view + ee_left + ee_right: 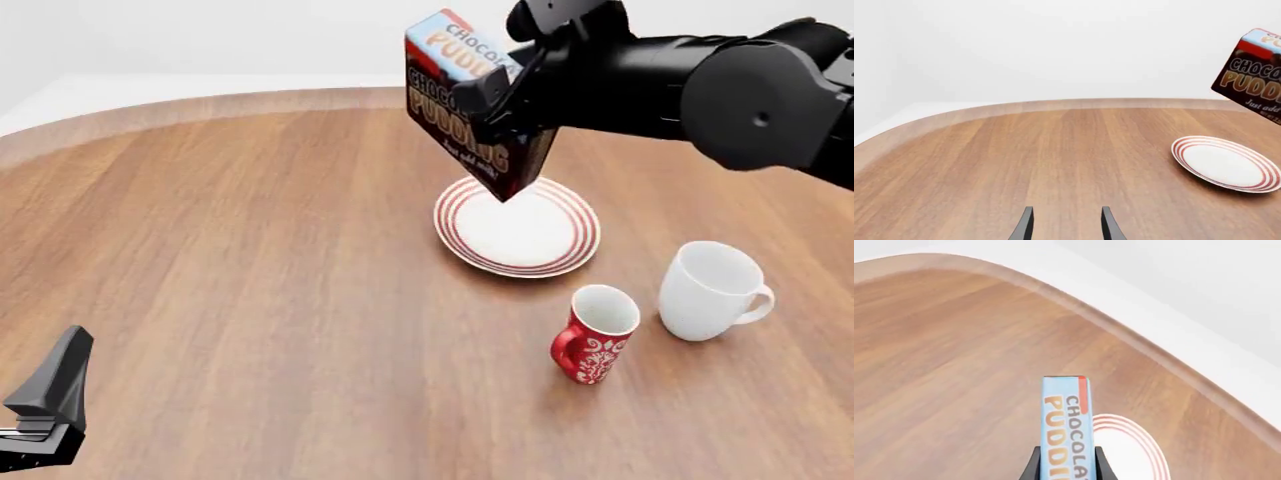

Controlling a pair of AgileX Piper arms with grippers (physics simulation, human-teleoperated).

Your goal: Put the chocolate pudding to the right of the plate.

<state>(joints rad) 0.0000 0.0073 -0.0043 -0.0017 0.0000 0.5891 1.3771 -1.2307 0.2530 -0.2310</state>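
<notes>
I have the chocolate pudding (461, 95) in the right gripper (514, 100), lifted clear of the tabletop (240, 260) and tilted, with its light-blue top turned up and toward the left of the front view. The fingers (1033, 467) are clenched on the carton: in the right wrist view I see one dark finger on each side of it, both pressed against the narrow box, and the blue face with orange letters stands out ahead between them. The carton reaches well past the fingertips, so they grip only its rear part.

In the front view the carton hangs above the far edge of the plate (518, 228), and its lowest corner overlaps the plate's far-left rim in the picture. I cannot tell how high it is over the plate, but the left wrist view shows it plainly in the air, above and behind the plate (1227, 162).

The left gripper (1066, 225) is low at the near left side of the tabletop, well apart from everything. Its two fingers are released, with a gap between them and only bare wood in front.

To the right of the plate and nearer to me stand a white mug (711, 290) and a red mug (597, 333), just beside each other but not touching.
</notes>
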